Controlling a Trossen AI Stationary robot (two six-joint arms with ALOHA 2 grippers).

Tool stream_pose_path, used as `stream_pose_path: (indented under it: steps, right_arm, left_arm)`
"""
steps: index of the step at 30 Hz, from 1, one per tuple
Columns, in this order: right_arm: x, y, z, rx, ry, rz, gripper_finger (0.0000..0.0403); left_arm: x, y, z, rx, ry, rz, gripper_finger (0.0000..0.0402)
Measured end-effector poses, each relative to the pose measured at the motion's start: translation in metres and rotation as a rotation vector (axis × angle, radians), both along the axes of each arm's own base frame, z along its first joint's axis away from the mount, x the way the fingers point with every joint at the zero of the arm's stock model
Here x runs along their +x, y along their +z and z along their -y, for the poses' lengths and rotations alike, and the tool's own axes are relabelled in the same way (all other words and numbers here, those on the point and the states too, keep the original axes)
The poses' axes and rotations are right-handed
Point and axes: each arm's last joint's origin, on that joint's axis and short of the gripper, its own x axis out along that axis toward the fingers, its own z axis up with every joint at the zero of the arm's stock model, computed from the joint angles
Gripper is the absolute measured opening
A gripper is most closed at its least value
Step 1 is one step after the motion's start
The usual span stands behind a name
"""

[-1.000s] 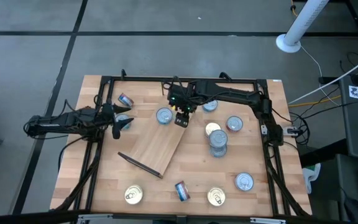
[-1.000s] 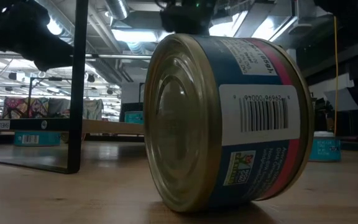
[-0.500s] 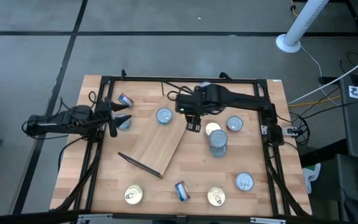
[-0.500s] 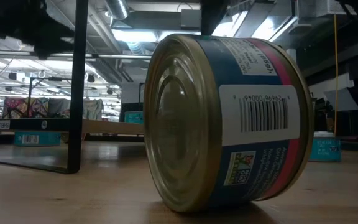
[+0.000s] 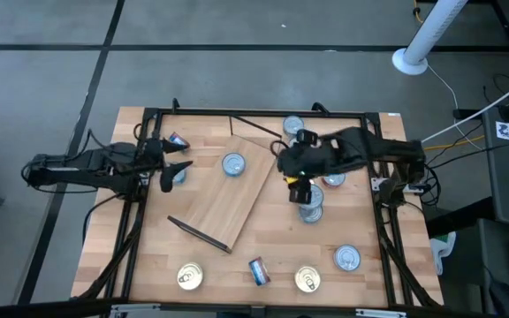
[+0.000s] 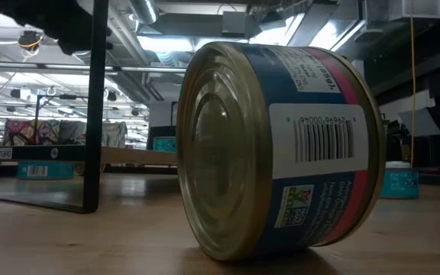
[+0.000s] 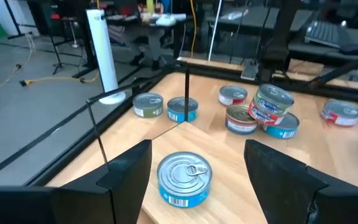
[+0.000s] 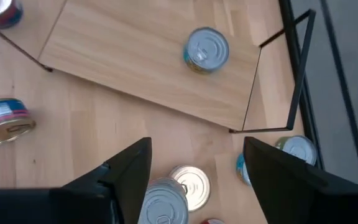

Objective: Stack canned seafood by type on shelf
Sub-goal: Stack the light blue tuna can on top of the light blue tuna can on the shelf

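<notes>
Hovering right of centre in the overhead frame, the right end effector (image 5: 301,186) hangs with fingers spread wide and empty over a stack of silver-topped round tins (image 5: 310,205), a gold-lidded tin (image 8: 190,183) lying just beside it. At left of frame, the left end effector (image 5: 171,162) is likewise spread wide and empty, facing a silver-lidded, blue-labelled tin with a pull tab (image 7: 184,179) that sits on the upper end of the flat light plywood shelf with thin dark frame bars (image 5: 228,205), which lies tilted across the middle of the slatted wooden bench (image 5: 148,256). A blue-and-red labelled tin on its side (image 6: 277,149) fills the level frame; in the overhead frame it lies at bottom centre, flanked by two gold-lidded tins (image 5: 189,276), with one silver-topped tin (image 5: 347,258) at lower right.
</notes>
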Motion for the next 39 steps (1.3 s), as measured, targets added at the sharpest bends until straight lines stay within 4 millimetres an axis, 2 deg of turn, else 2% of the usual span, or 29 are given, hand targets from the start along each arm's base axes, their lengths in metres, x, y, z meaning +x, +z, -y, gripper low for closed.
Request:
stream_pose_path:
  steps: [7, 10, 15, 19, 25, 28, 35, 39]
  right_arm:
    - [-0.012, 0.006, -0.026, -0.036, 0.06, 0.03, 0.0252]
    - [-0.014, 0.006, -0.033, -0.059, 0.082, 0.034, 0.0252]
    - [-0.02, 0.01, -0.032, -0.083, 0.106, 0.045, 0.0252]
    - [-0.034, 0.003, -0.026, -0.131, 0.081, 0.007, 0.0252]
    - [-0.074, -0.029, -0.01, -0.176, -0.106, -0.045, 0.0252]
    - [-0.089, -0.05, -0.004, -0.169, -0.148, -0.026, 0.0252]
    - [-0.11, -0.106, 0.002, -0.106, -0.127, 0.079, 0.0252]
    - [-0.114, -0.135, 0.002, -0.045, -0.114, 0.155, 0.0252]
  left_arm:
    - [0.019, 0.018, 0.002, -0.008, -0.07, -0.057, 0.0253]
    - [0.022, 0.023, 0.002, -0.018, -0.091, -0.139, 0.0253]
    - [0.012, 0.028, 0.002, -0.038, -0.084, -0.36, 0.0253]
    - [0.0, 0.025, 0.002, -0.065, -0.07, -0.503, 0.0253]
    - [-0.013, 0.01, 0.003, -0.112, -0.035, -0.712, 0.0253]
    - [-0.014, 0.008, 0.003, -0.131, -0.019, -0.741, 0.0253]
    - [-0.009, 0.003, 0.0, -0.176, 0.039, -0.806, 0.0253]
    - [-0.002, -0.001, -0.005, -0.213, 0.096, -0.843, 0.0253]
